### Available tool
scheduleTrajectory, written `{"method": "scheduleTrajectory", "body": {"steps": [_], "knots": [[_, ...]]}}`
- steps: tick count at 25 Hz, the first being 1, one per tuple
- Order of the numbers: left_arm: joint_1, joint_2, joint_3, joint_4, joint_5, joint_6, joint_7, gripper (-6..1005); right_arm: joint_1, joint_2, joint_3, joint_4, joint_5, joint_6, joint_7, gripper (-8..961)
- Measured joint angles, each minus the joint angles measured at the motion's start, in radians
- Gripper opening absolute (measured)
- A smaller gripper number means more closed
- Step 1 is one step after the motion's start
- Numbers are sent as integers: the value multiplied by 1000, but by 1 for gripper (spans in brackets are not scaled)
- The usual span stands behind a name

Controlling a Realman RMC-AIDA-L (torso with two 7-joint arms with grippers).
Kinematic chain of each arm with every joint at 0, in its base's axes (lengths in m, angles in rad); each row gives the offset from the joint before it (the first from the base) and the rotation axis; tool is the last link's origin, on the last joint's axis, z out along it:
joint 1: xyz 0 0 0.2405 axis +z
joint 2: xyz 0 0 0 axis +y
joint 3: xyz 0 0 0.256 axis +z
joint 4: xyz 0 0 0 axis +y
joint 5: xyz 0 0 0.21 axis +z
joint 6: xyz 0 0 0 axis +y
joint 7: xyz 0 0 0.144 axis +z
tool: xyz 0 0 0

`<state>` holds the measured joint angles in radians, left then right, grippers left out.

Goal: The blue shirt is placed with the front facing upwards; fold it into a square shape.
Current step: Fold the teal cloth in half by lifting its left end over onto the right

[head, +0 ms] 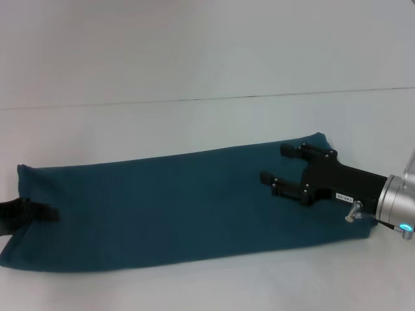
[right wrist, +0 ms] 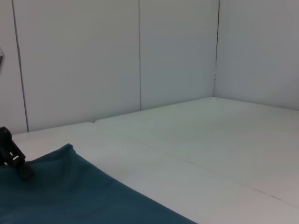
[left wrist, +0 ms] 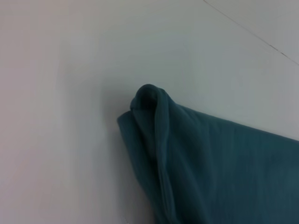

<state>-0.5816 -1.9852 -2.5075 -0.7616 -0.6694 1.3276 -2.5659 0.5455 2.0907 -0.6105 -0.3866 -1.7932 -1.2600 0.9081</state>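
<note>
- Nearest the head camera, at the lower right, the right arm's silver wrist leads up to the right pincer [head: 280,163], whose two black fingers are spread wide apart with nothing between them.
- That right pincer hovers over the right end of the blue shirt [head: 168,207], its fingertips pointing toward the shirt's middle.
- Folded into a long narrow band, the blue shirt lies across the white surface [head: 194,52], running from the far left edge of the head view, low, up to the right, where its far corner rises just beyond the right pincer.
- No print shows on the shirt; only plain teal-blue cloth faces up.
- At the left end of the shirt, the left pincer [head: 26,214] appears as a dark shape at the picture's edge, lying on or against the cloth; how far it is open, and whether it grips the shirt, cannot be told.
- From the left wrist view, a corner of the shirt is bunched into a raised fold standing up from the surface, with the rest of the cloth spreading away flat.
- From the right wrist view, the shirt's edge lies flat on the surface, with a black pincer finger [right wrist: 11,156] hovering over the cloth near its edge.
</note>
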Motion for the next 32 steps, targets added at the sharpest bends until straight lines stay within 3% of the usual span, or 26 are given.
{"method": "scheduleTrajectory", "body": {"steps": [2,15,32], "knots": [[0,0,1,0,0,0,0,672,2,0,0,0,0,3,0,790],[-2,-1,1,0,1,-4,5,79,14,2,-10,15,0,10,0,791],[-13,-4,-3,-31,-29,38,18,50,94,7,-62,138,-5,70,0,785]]}}
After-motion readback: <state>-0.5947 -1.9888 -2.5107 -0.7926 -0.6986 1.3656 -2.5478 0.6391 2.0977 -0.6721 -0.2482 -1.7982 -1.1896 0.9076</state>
